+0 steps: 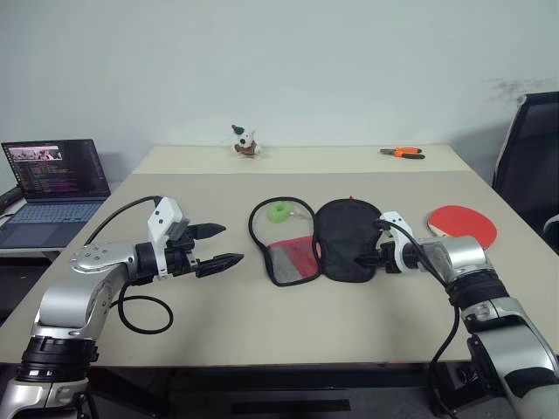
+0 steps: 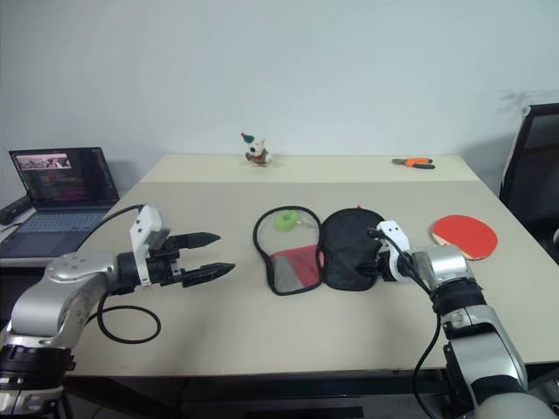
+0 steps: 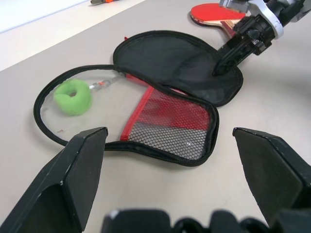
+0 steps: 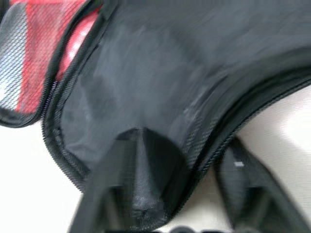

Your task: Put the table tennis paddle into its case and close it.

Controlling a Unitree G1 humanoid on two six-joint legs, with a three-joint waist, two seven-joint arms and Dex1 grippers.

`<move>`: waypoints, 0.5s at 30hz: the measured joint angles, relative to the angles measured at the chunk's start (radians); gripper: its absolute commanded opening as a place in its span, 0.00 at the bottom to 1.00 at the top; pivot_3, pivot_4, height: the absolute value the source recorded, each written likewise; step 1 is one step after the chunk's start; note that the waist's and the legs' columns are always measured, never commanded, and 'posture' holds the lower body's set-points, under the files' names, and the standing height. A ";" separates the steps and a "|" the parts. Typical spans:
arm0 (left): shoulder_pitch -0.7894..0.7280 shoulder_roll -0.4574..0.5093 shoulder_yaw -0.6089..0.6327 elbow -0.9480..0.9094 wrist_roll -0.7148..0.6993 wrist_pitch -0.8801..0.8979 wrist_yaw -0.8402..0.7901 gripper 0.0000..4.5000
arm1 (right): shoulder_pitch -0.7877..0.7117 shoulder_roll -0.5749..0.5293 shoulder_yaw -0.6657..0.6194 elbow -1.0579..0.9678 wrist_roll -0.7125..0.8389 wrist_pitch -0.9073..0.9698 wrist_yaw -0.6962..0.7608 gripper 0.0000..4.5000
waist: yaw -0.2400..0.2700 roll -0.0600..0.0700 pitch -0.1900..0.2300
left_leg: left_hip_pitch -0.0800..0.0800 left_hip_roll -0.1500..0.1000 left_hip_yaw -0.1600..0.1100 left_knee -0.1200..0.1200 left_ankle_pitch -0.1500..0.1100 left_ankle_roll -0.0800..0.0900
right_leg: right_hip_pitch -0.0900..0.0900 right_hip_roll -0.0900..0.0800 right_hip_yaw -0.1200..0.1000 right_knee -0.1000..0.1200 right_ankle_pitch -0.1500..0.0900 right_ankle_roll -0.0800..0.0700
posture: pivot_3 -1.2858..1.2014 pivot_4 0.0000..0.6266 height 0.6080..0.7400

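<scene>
The case lies unzipped and spread flat mid-table: a black fabric half (image 1: 348,240) beside a clear and red-mesh half (image 1: 284,249) holding a lime green ring tag (image 1: 279,212). The table tennis paddle (image 1: 463,225), red face up, rests on the table to the right of the case, behind my right arm. My right gripper (image 1: 365,258) is at the black half's right edge, open, with the zip edge (image 4: 214,145) between its fingers. My left gripper (image 1: 229,244) hovers open to the left of the case, pointing at it, nothing between its fingers (image 3: 77,170).
An open laptop (image 1: 52,183) sits on a lower side table at the left. A small toy figure (image 1: 244,141) and orange pliers (image 1: 403,153) lie at the beige table's (image 1: 262,323) far edge. A black chair (image 1: 533,166) stands at the right.
</scene>
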 measured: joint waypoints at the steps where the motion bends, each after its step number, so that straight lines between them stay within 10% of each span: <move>1: 0.000 0.000 0.000 0.000 0.000 -0.001 0.000 1.00 | 0.003 -0.010 -0.005 -0.018 0.000 0.011 0.001 0.84 | 0.000 0.000 0.000 | 0.000 0.000 0.000 0.000 0.000 0.000 | 0.000 0.000 0.000 0.000 0.000 0.000 | 0.52 0.24 1.00; 7: -0.013 -0.018 -0.020 0.014 0.001 -0.012 -0.010 1.00 | 0.058 -0.100 -0.113 -0.184 0.024 0.081 -0.054 0.99 | 0.010 0.000 0.000 | 0.000 0.000 0.000 0.000 0.000 0.000 | 0.000 0.000 0.000 -0.001 0.000 0.000 | 0.52 0.24 1.00; 15: -0.081 -0.055 -0.063 0.055 0.007 -0.043 -0.054 1.00 | 0.116 -0.001 -0.358 -0.243 -0.091 -0.034 -0.571 0.99 | 0.009 0.000 0.000 | 0.000 0.000 0.001 0.000 0.000 0.000 | 0.000 0.000 0.001 0.001 0.000 0.000 | 0.52 0.24 1.00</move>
